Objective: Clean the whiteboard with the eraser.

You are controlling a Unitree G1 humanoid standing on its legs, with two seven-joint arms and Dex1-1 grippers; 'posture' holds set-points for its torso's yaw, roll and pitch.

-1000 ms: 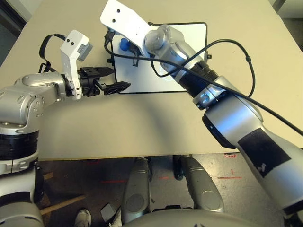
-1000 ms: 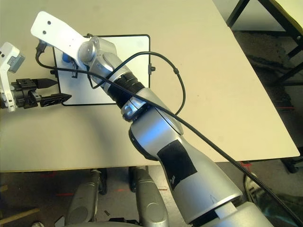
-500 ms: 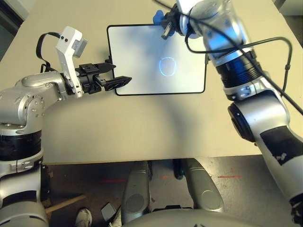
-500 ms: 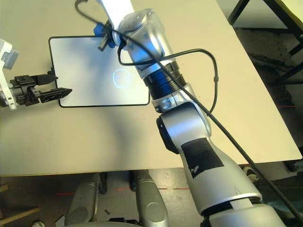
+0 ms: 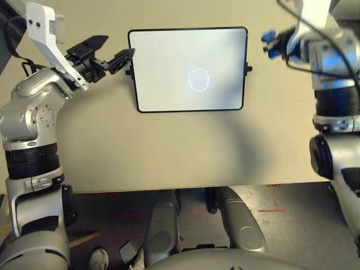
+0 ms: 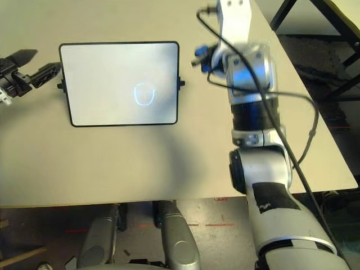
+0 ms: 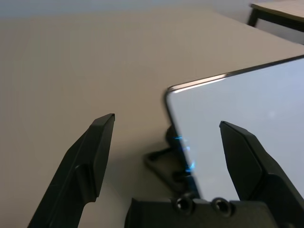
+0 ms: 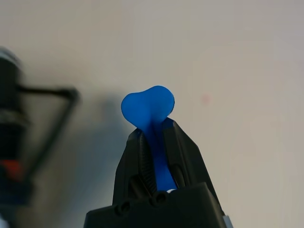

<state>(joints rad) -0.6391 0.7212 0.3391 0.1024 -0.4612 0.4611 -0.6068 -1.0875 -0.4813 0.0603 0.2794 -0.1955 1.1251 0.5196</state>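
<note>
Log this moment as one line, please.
right tool: shut on eraser, off board's right side | left tool: open, at whiteboard left edge | blue ring: light's reflection

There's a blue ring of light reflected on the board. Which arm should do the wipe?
The right. Its jaws are shut on the small bright blue eraser, off the right edge of the black-framed whiteboard with its reflected ring of light. The left gripper is open and empty at the left edge.
</note>
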